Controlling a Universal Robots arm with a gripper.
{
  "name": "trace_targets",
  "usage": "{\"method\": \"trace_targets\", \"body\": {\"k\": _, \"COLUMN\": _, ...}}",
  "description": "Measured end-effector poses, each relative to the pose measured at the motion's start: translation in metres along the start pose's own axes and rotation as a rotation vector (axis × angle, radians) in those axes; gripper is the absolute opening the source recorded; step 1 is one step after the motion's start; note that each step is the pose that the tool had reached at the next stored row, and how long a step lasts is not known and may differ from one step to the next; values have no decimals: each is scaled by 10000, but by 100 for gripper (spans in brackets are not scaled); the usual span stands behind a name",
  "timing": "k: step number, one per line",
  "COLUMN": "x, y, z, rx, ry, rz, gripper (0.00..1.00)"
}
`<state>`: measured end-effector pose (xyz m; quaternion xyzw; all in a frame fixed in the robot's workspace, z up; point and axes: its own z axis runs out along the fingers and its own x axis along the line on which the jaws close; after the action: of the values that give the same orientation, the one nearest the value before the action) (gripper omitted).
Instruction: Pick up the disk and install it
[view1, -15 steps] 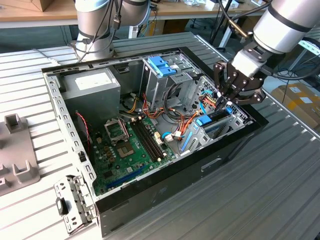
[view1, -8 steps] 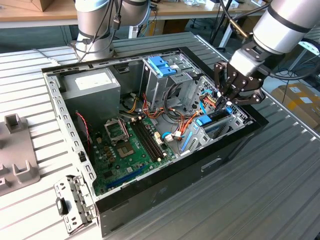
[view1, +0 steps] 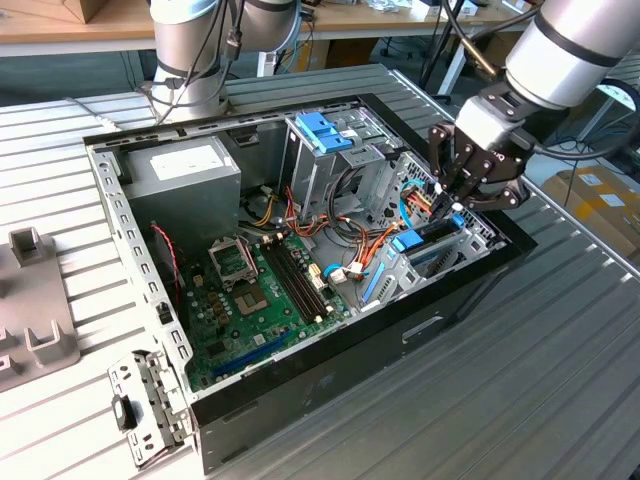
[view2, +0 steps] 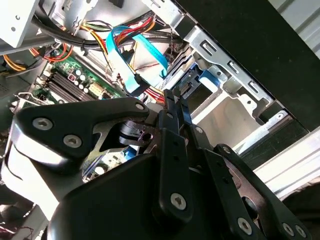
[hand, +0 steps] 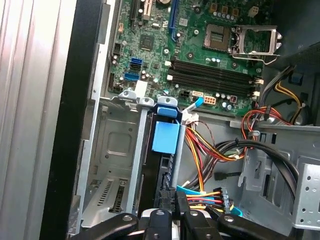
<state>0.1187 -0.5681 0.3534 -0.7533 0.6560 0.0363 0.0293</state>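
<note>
Black claw (view2: 172, 107) linkages crowd the front of the second wrist view, the two fingers drawn close together above the open computer case (view1: 470, 275). In the exterior view the claw hangs at the case's corner on the exterior view's right, its tips down at the disk (view1: 425, 243). That disk stands on edge in the drive bay (hand: 107, 165), its blue carrier frame uppermost and its blue tab clear in the first wrist view. The fingers look clenched on the disk's upper edge, though the contact itself is hidden behind the claw body, so the grip is a judgement rather than a certainty.

As a metal drive in a plastic frame, the disk should handle as stiff and fairly heavy for its size. Its bare metal faces are likely slick, and the frame's thin rails could flex or snap under a hard squeeze. Holding across the frame's top edge near the middle seems soundest. Orange and red cables (hand: 210, 150) and a blue ribbon cable (view2: 135, 55) lie just beside the bay, near the motherboard (view1: 260, 300).
</note>
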Motion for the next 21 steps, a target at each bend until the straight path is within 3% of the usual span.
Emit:
{"method": "trace_targets", "body": {"k": 2, "x": 0, "y": 0, "z": 4, "rx": 39, "ry": -1, "rz": 422, "gripper": 16}}
{"method": "trace_targets", "body": {"k": 11, "x": 1, "y": -1, "z": 7, "rx": 137, "ry": -6, "rz": 1469, "gripper": 16}}
{"method": "trace_targets", "body": {"k": 17, "x": 11, "y": -28, "z": 7, "rx": 138, "ry": -5, "rz": 1475, "gripper": 16}}
{"method": "trace_targets", "body": {"k": 21, "x": 52, "y": -23, "z": 5, "rx": 138, "ry": -4, "rz": 1474, "gripper": 16}}
